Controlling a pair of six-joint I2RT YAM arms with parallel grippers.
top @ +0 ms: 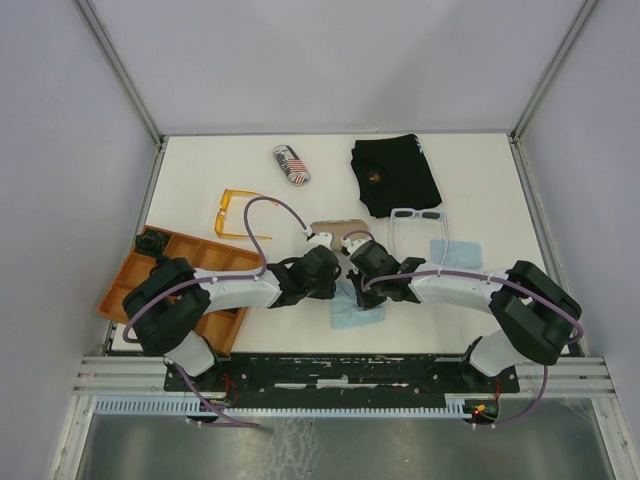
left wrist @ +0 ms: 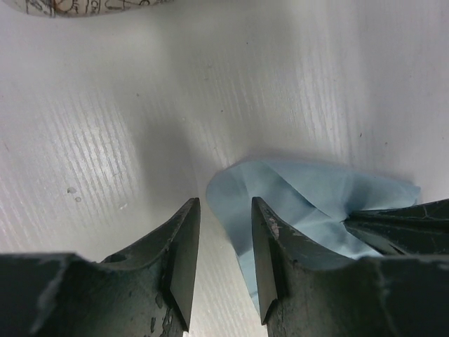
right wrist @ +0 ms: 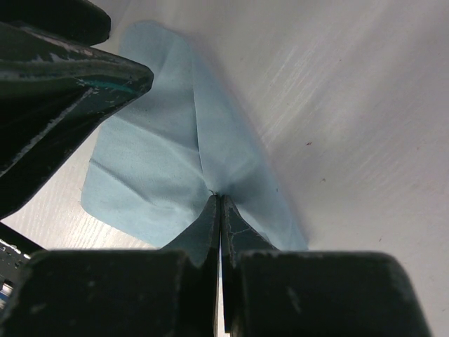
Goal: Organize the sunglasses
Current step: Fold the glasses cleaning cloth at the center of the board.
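At mid-scene, the right gripper [right wrist: 219, 201] pinches a light blue cloth [right wrist: 158, 158]. Just left, the left gripper [left wrist: 224, 210] — jaws narrowly apart, empty.

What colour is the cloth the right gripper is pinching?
Light blue. The cloth shows best in the right wrist view.

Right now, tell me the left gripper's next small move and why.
Probably close the left gripper on the corner of the light blue cloth: its jaws stand apart at that corner, while the right gripper is shut on a pinched fold of it.
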